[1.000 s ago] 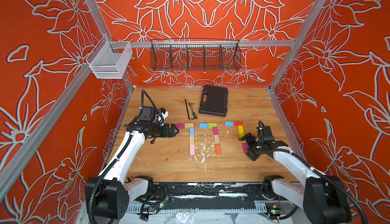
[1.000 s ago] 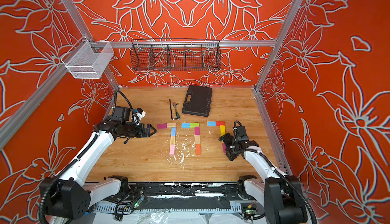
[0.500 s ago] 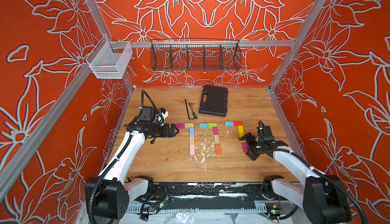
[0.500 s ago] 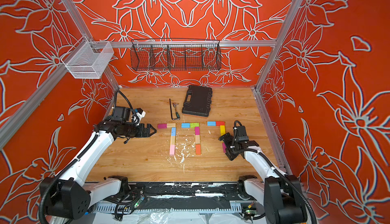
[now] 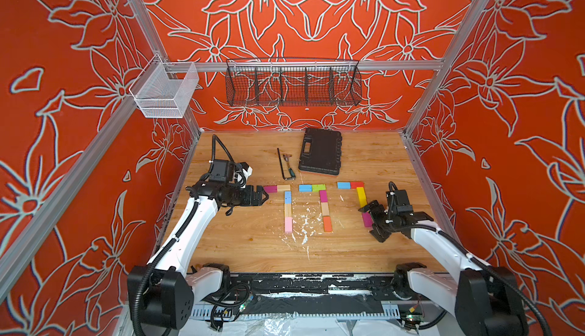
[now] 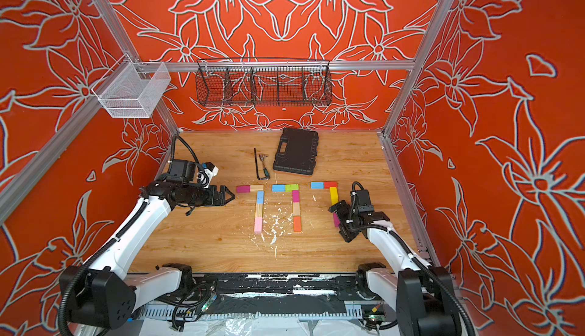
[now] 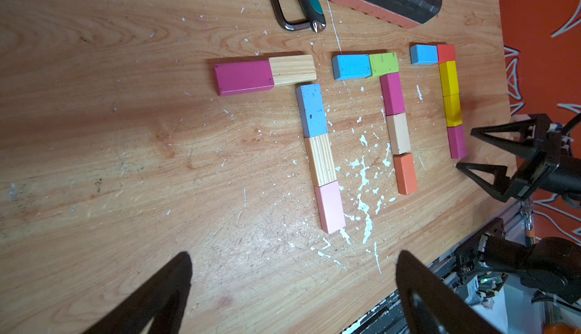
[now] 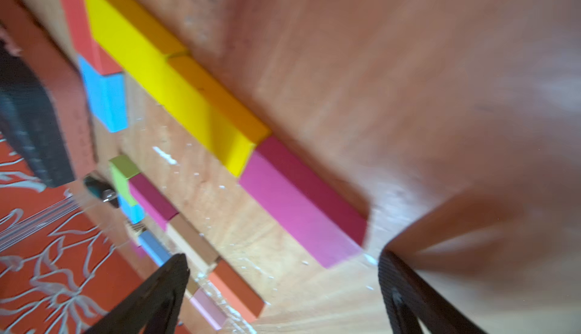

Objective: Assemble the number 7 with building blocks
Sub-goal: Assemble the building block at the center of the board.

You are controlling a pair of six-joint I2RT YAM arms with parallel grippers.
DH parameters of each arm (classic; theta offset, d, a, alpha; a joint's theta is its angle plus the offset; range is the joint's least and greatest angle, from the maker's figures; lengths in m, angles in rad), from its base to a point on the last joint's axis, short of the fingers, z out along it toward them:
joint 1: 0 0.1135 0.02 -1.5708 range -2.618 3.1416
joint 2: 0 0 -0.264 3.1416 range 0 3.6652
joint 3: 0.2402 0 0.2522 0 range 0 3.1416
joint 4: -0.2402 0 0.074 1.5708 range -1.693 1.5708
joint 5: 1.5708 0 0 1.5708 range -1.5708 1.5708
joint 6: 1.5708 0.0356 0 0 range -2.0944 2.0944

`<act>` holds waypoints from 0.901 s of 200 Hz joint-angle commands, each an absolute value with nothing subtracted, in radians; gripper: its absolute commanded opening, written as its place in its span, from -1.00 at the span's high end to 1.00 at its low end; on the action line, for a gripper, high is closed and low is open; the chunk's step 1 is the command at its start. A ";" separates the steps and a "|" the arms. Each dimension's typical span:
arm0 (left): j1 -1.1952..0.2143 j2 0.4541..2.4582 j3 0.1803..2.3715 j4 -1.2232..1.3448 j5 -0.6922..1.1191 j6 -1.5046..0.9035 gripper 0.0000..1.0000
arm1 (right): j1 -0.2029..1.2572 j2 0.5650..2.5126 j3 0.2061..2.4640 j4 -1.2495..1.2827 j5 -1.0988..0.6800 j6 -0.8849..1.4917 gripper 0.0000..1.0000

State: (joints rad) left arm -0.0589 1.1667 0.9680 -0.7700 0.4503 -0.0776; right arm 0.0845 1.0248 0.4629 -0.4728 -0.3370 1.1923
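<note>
Building blocks lie flat on the wooden table in three figures of the number 7 side by side. The left 7 is magenta, wood, blue, wood, pink. The middle 7 is blue, green, magenta, tan, orange. The right 7 is blue, red, two yellows and a magenta block. My right gripper stands open just at that magenta block's near end, holding nothing. My left gripper hangs open and empty to the left of the left 7.
A black case, a hex key and a small green-handled tool lie behind the figures. White flecks dot the table. A black wire basket and a white mesh basket hang on the walls.
</note>
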 commanded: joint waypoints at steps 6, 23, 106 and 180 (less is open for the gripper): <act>-0.052 1.164 0.979 -0.787 0.457 -0.061 -0.96 | 0.080 0.926 0.546 -0.709 -0.236 1.125 -0.94; -0.052 1.163 0.979 -0.788 0.457 -0.061 -0.96 | 0.077 0.922 0.661 -0.784 -0.195 1.049 -0.95; -0.051 1.126 0.981 -0.783 0.467 -0.057 -0.96 | 0.064 1.117 1.007 -0.662 -0.282 0.631 -0.95; -0.036 1.057 0.988 -0.752 0.506 -0.088 -0.97 | 0.064 1.202 1.029 -0.493 -0.212 0.263 -0.94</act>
State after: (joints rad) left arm -0.0490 1.0920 0.9680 -0.7666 0.4713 -0.0811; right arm 0.0715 1.2251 1.0336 -0.5850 -0.2462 0.4419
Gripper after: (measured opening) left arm 0.985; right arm 0.973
